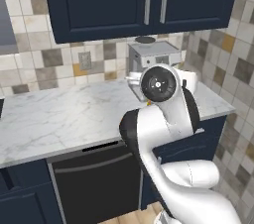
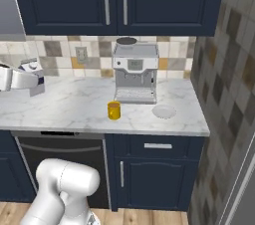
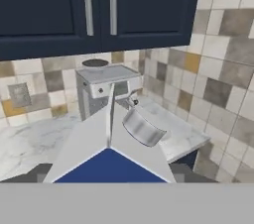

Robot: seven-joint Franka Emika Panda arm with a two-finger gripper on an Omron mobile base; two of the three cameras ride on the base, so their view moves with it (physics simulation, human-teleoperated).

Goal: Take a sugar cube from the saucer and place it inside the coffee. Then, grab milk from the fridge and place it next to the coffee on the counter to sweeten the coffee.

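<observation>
The jaws (image 2: 26, 78) are clenched on the milk carton (image 3: 111, 156), holding it in the air in front of the left part of the marble surface (image 2: 74, 105), well apart from the coffee mug (image 2: 114, 110). The mug stands on the surface just in front of the espresso machine (image 2: 135, 72). The saucer (image 2: 164, 112) lies near the mug on its right.

A silver espresso machine (image 2: 135, 72) stands under dark blue wall cabinets (image 2: 114, 0), beside a tiled side wall (image 2: 224, 84).
</observation>
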